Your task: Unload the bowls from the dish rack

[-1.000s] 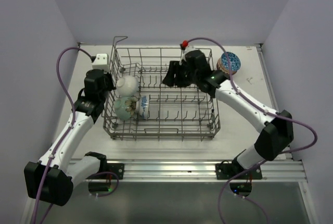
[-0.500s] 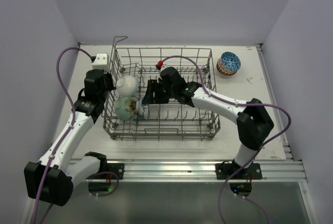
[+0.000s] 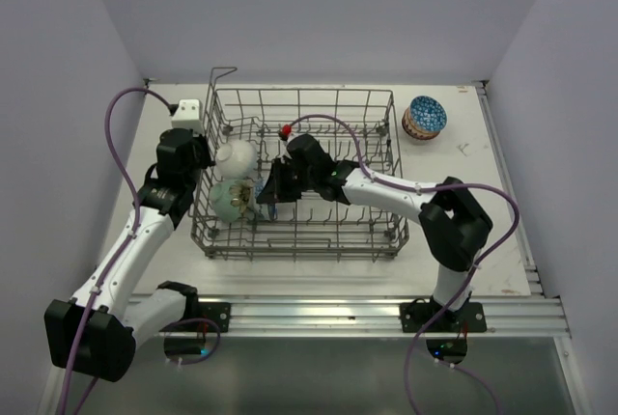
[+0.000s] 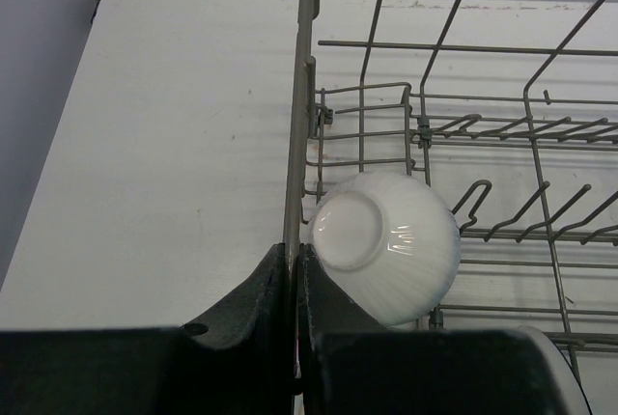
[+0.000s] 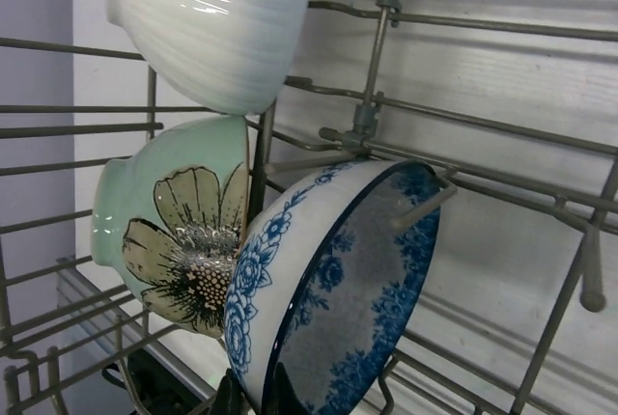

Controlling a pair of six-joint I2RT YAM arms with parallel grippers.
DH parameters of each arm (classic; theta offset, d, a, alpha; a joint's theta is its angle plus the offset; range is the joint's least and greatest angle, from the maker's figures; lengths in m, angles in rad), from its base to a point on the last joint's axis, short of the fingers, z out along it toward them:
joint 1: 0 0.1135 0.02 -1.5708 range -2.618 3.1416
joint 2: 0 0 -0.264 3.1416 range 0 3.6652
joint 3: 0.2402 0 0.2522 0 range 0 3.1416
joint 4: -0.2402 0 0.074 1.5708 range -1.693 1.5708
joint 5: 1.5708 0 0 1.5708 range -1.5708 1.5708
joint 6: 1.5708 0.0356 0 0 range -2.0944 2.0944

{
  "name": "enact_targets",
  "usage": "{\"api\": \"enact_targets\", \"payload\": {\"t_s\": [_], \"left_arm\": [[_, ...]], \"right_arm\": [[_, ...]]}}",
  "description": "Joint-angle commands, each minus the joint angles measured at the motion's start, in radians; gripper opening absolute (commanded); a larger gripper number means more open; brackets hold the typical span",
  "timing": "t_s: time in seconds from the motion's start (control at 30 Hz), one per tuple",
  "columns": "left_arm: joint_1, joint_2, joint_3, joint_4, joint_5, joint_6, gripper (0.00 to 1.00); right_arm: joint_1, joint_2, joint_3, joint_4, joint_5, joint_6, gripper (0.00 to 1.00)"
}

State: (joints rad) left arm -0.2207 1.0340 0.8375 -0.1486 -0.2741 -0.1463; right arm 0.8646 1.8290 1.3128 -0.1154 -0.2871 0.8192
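Top external view: the dish rack (image 3: 301, 174) stands in the middle of the white table (image 3: 463, 193), and a blue patterned bowl (image 3: 425, 117) sits upright near the table's far right corner, just outside the rack. Three bowls crowd the rack's left end: a white ribbed bowl (image 3: 235, 155), a green flower bowl (image 3: 230, 199) nearer the front, and a blue-and-white bowl (image 3: 267, 198) just right of the green one. The left gripper (image 3: 200, 156) is at the rack's left rim; the right gripper (image 3: 270, 188) reaches in from the right to the blue-and-white bowl. Left wrist view: the jaws are pressed together on the rim wire, with the white ribbed bowl just beside them, base up. Right wrist view: the jaws pinch the rim of the blue-and-white bowl, which stands tilted on edge among the tines and touches the green flower bowl; the white ribbed bowl is above.
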Motion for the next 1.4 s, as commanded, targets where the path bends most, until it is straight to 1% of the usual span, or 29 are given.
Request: {"api": "enact_targets", "payload": {"t_s": [0.0, 0.2, 0.43, 0.5, 0.6, 0.63, 0.7, 0.73, 0.8, 0.83, 0.9, 0.93, 0.97, 1.0, 1.03, 1.1, 1.13, 1.2, 1.23, 1.37], "left_arm": [[-0.002, -0.006, -0.008, 0.015, -0.022, 0.004, 0.0], [-0.002, 0.005, -0.002, -0.003, -0.06, 0.002, 0.0], [-0.002, 0.014, 0.0, -0.011, -0.073, -0.006, 0.0], [-0.002, 0.015, 0.0, -0.011, -0.074, -0.006, 0.0], [-0.002, 0.015, 0.0, -0.012, -0.076, -0.007, 0.0], [-0.002, 0.015, 0.0, -0.012, -0.08, -0.01, 0.0], [-0.002, 0.014, 0.0, -0.016, -0.085, -0.01, 0.0], [-0.002, 0.009, 0.0, -0.014, -0.091, -0.009, 0.0], [-0.002, 0.008, 0.002, -0.016, -0.099, -0.009, 0.0], [-0.002, 0.005, 0.0, -0.016, -0.103, -0.007, 0.0], [-0.002, 0.001, 0.002, -0.016, -0.106, -0.006, 0.0], [-0.002, 0.0, 0.002, -0.017, -0.109, -0.006, 0.0], [-0.002, -0.002, 0.002, -0.016, -0.108, -0.007, 0.0], [-0.002, 0.0, 0.002, -0.016, -0.105, -0.006, 0.0], [-0.002, 0.0, 0.002, -0.017, -0.1, -0.006, 0.0], [-0.002, 0.0, 0.002, -0.016, -0.1, -0.006, 0.0], [-0.002, -0.002, 0.002, -0.017, -0.097, -0.006, 0.0], [-0.002, 0.0, 0.002, -0.017, -0.096, -0.006, 0.0], [-0.002, 0.0, 0.002, -0.016, -0.091, -0.007, 0.0], [-0.003, 0.003, 0.002, -0.016, -0.082, -0.007, 0.0]], "right_arm": [[-0.001, -0.079, 0.019, 0.103, 0.005, 0.017, 0.0], [-0.007, -0.172, 0.011, 0.109, 0.031, 0.017, 0.0], [-0.021, -0.276, -0.069, 0.293, 0.008, 0.083, 0.0], [-0.024, -0.312, -0.07, 0.299, 0.009, 0.084, 0.0], [-0.042, -0.382, -0.023, 0.189, 0.071, 0.008, 0.0], [-0.058, -0.404, -0.005, 0.075, 0.1, -0.021, 0.0], [-0.084, -0.46, 0.057, -0.053, 0.207, -0.096, 0.0], [-0.126, -0.48, 0.074, -0.16, 0.238, -0.139, 0.0], [-0.183, -0.523, 0.089, -0.248, 0.314, -0.167, 0.0], [-0.259, -0.566, 0.085, -0.304, 0.328, -0.179, 0.0], [-0.334, -0.615, 0.056, -0.354, 0.394, -0.215, 0.0], [-0.398, -0.658, 0.031, -0.383, 0.414, -0.25, 0.0], [-0.424, -0.677, 0.023, -0.398, 0.442, -0.267, 0.0], [-0.446, -0.691, 0.016, -0.418, 0.501, -0.281, 0.0], [-0.487, -0.703, 0.01, -0.456, 0.531, -0.296, 0.0], [-0.522, -0.706, -0.004, -0.521, 0.616, -0.33, 0.0], [-0.57, -0.702, -0.013, -0.538, 0.623, -0.334, 0.0], [-0.62, -0.662, -0.044, -0.564, 0.615, -0.33, 0.0], [-0.663, -0.648, -0.055, -0.57, 0.577, -0.327, 0.0], [-0.726, -0.527, -0.102, -0.556, 0.493, -0.348, 0.0]]}}
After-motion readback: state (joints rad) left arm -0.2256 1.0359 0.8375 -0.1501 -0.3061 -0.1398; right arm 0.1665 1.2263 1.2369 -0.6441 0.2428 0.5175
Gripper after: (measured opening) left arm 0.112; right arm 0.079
